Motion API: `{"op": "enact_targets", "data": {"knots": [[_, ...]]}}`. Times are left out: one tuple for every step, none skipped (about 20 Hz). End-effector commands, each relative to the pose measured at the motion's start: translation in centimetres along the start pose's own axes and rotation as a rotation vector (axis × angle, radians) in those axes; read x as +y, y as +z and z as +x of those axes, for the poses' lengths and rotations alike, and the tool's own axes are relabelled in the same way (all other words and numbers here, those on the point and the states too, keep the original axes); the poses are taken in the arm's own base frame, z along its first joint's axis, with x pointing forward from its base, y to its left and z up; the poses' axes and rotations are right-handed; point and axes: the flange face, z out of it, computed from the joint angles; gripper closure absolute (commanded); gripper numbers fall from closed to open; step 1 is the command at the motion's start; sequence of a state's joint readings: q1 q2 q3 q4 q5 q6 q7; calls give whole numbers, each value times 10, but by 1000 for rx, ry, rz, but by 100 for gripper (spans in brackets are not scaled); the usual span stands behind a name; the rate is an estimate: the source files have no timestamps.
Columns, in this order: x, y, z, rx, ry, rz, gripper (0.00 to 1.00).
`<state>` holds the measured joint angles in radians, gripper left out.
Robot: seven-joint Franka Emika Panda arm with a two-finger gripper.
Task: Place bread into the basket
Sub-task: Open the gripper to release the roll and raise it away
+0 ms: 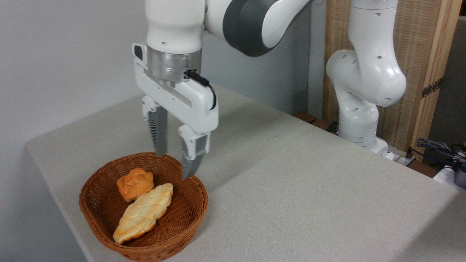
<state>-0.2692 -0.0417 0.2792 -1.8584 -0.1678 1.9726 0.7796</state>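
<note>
From my station I read the gripper [174, 165] pointing straight down over the back rim of the basket [91, 203], fingers parted almost fully and empty — nothing sits between them. The basket stands near the table's [291, 189] front-left corner. The bread [143, 212] lies inside the basket, slanted from the front wall toward the middle, its pale side showing. A small round bun [135, 183] (orange, knobbly) rests just behind it, touching the loaf's upper end. The nearer fingertip hangs just above the basket's interior, clear of the bread
</note>
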Motion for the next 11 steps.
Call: {"op": "enact_targets", "data": {"knots": [[6,-18,-7,-123,55,25,0],[5,-21,-8,-149,63,31,0],[6,-20,-10,-176,71,35,0],[6,-19,-12,-198,82,41,0],[8,-18,-11,-213,92,45,0],[12,-17,-9,-219,96,43,0],[15,-17,-6,-221,111,42,0],[18,-15,-4,-215,115,34,0],[22,-12,0,-218,128,29,0],[27,-8,5,-222,142,25,0],[29,-8,6,-220,145,22,0]]}}
